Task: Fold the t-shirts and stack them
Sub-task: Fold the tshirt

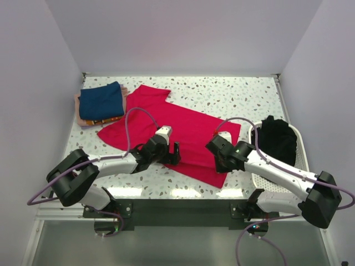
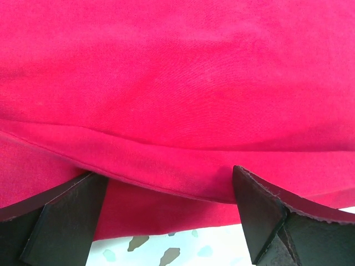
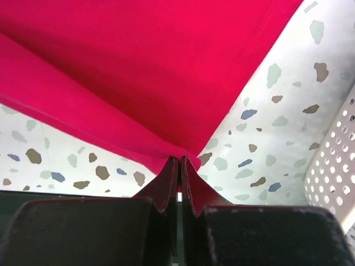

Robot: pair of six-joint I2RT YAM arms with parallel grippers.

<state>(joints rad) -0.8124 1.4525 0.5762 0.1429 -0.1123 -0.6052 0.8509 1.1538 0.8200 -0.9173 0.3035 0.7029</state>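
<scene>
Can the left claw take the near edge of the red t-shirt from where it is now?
Probably yes. The left claw stands open right at the near edge of the red t-shirt, and nothing lies between it and the cloth.

My right tool [image 3: 179, 159] hides the corner of the red t-shirt [image 3: 138, 66] it pinches. The pink t-shirt [image 1: 78, 111] is mostly under the navy t-shirt [image 1: 101, 100]. How many black t-shirts [image 1: 277, 138] fill the basket [image 1: 295, 132], I cannot tell.
</scene>
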